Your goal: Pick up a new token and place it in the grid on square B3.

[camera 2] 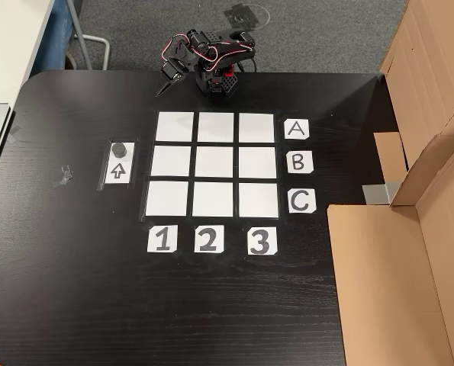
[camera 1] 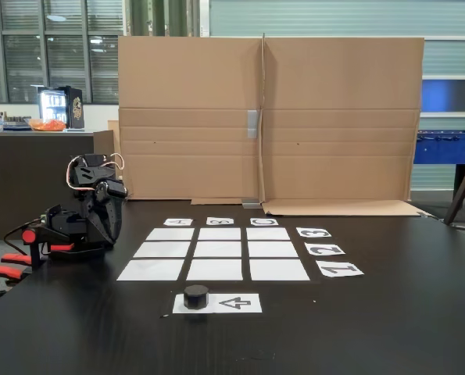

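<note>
The token [camera 2: 119, 148], a short matte black cylinder, sits on the end of the white arrow sheet [camera 2: 118, 172] that the arrowhead points to, just beside the grid [camera 2: 215, 163] on the side opposite the letter cards; in the lower fixed view it stands upright at the left end of that sheet [camera 1: 236, 303]. The arm is folded at the table's edge, well apart from the token, its gripper [camera 2: 168, 82] pointing down toward the dark tabletop [camera 2: 74, 290]; the fingers look drawn close together, but they are too small and dark to say for certain whether they are parted or closed. Square B3 [camera 2: 257, 162], level with the "B" card [camera 2: 298, 162] and in line with the "3" card [camera 2: 261, 241], lies bare. The token looks light and rigid, likely plastic, so it should need little squeeze; its smooth round wall could slip or roll out of a skewed pinch. The safest hold seems to be across its diameter, low on the side wall, fingers coming straight down.
</note>
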